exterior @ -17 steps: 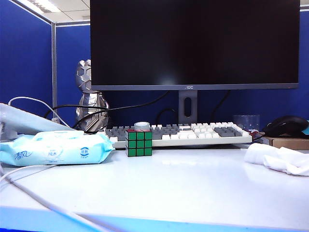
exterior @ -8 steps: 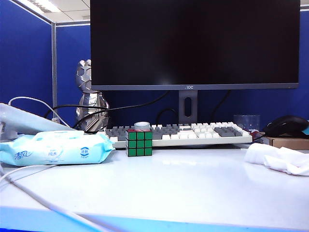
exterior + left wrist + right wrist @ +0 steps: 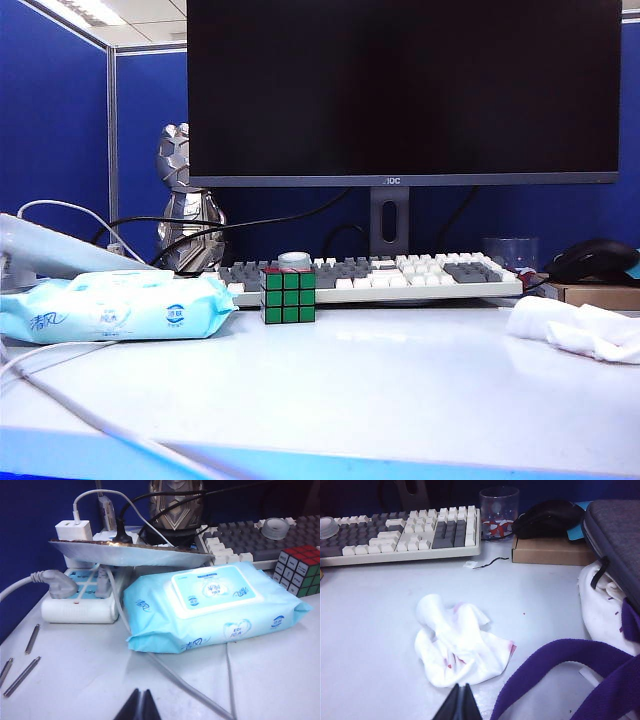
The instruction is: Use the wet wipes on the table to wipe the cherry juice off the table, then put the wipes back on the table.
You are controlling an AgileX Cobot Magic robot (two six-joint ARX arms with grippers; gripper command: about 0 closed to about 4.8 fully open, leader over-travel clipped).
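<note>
Right wrist view: the right gripper (image 3: 460,703), fingers pressed together and empty, sits just before the wet wipes (image 3: 460,645), pink-stained on the table (image 3: 370,630); the keyboard (image 3: 400,535) lies beyond. The left gripper (image 3: 141,706) is likewise closed.

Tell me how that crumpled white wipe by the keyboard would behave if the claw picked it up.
The wet wipes lie in a crumpled, pink-stained wad, so they are probably floppy and would droop from a pinch. They look thin, so likely light. Pushed across the table, they would likely bunch or drag rather than roll.
</note>
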